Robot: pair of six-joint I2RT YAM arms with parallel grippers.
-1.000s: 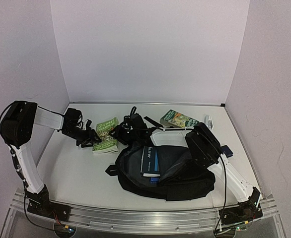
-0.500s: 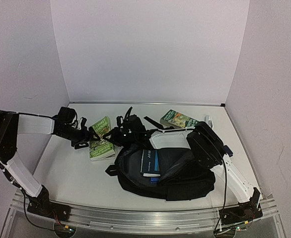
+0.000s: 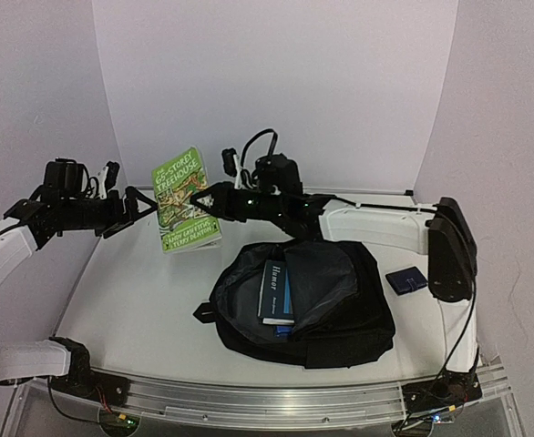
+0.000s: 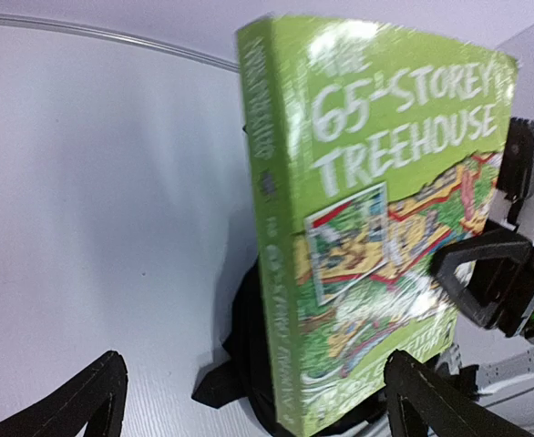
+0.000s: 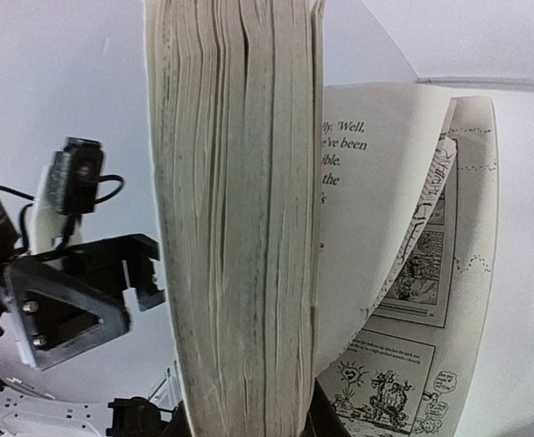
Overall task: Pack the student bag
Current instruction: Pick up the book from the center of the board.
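step: book [image 3: 186, 200] aloft, upper left
right end effector [image 3: 211, 202]: pinching book
left end effector [image 3: 142, 208]: spread
next: gotta carry it into open bag [image 3: 340, 314]

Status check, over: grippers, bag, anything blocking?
Right gripper shut on green book, aloft beyond student bag. Left gripper open beside it. Bag unzipped, one dark book and a blue one inside; opening unobstructed.
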